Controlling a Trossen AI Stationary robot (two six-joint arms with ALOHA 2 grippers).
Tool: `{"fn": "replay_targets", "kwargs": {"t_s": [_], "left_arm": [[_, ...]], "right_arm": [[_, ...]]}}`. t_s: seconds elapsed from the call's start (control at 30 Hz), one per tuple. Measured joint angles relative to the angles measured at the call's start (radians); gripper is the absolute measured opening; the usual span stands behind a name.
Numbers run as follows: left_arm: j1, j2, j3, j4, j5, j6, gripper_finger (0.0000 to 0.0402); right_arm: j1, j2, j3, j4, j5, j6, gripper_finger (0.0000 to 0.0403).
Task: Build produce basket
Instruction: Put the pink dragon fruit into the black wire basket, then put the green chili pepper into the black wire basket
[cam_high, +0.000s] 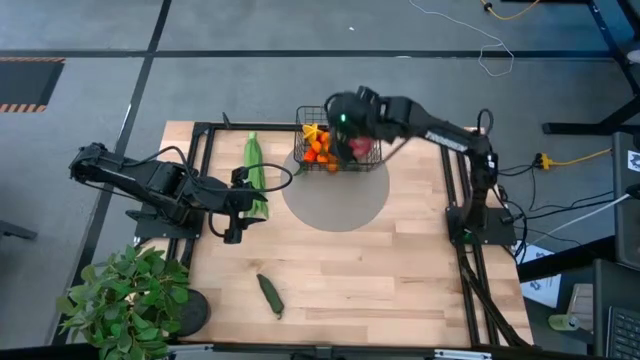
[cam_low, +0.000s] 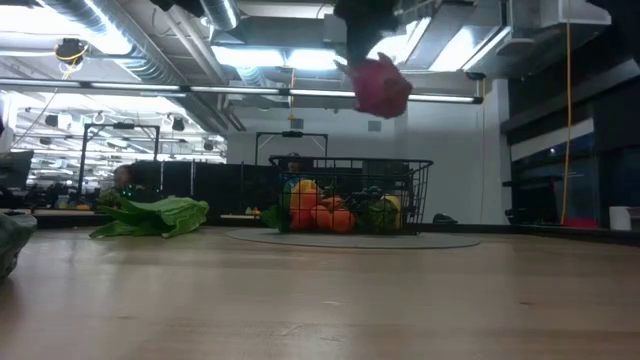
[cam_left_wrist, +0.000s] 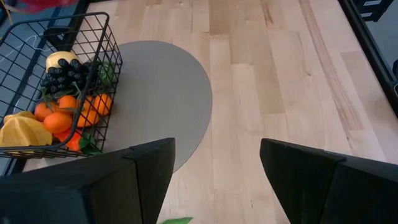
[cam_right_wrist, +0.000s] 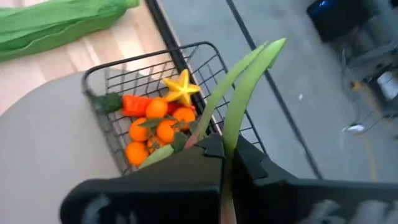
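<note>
The black wire basket (cam_high: 312, 160) stands on a round grey mat (cam_high: 335, 200) at the table's far middle. It holds small oranges (cam_right_wrist: 155, 130), a yellow starfruit (cam_right_wrist: 181, 88), a carrot (cam_right_wrist: 135, 104) and dark grapes (cam_left_wrist: 65, 78). My right gripper (cam_high: 352, 135) is shut on the pink dragon fruit (cam_low: 380, 85), high above the basket (cam_low: 350, 195). My left gripper (cam_high: 238, 208) is open and empty beside the green corn husk (cam_high: 255, 170), which lies flat on the table left of the basket. A cucumber (cam_high: 271, 296) lies near the front edge. My right gripper holds the dragon fruit from above, fingers pointing down. The fruit's long green leaf tips (cam_right_wrist: 239, 87) stick out past the shut fingers (cam_right_wrist: 205, 149). The pink body (cam_low: 382, 90) hangs below the gripper, lifted clear above the basket. The gripper itself hides the contact spot.
A leafy potted plant (cam_high: 125, 295) stands at the table's front left corner. Black frame rails (cam_high: 205, 150) run along the table's left and right sides. Bare wood (cam_high: 400, 270) lies in the middle and front right of the table.
</note>
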Motion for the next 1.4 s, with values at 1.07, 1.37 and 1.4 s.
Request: {"fn": "replay_targets", "kwargs": {"t_s": [1.07,1.37,1.4], "left_arm": [[0.000,0.000,0.000,0.001,0.000,0.000,0.0226],[0.000,0.000,0.000,0.001,0.000,0.000,0.0226],[0.000,0.000,0.000,0.001,0.000,0.000,0.0226]], "right_arm": [[-0.193,0.124,-0.001,0.124,-0.174,-0.078,0.0202],[-0.183,0.124,-0.001,0.072,-0.228,-0.025,0.0233],[-0.183,0.124,-0.001,0.067,-0.227,-0.027,0.0231]]}}
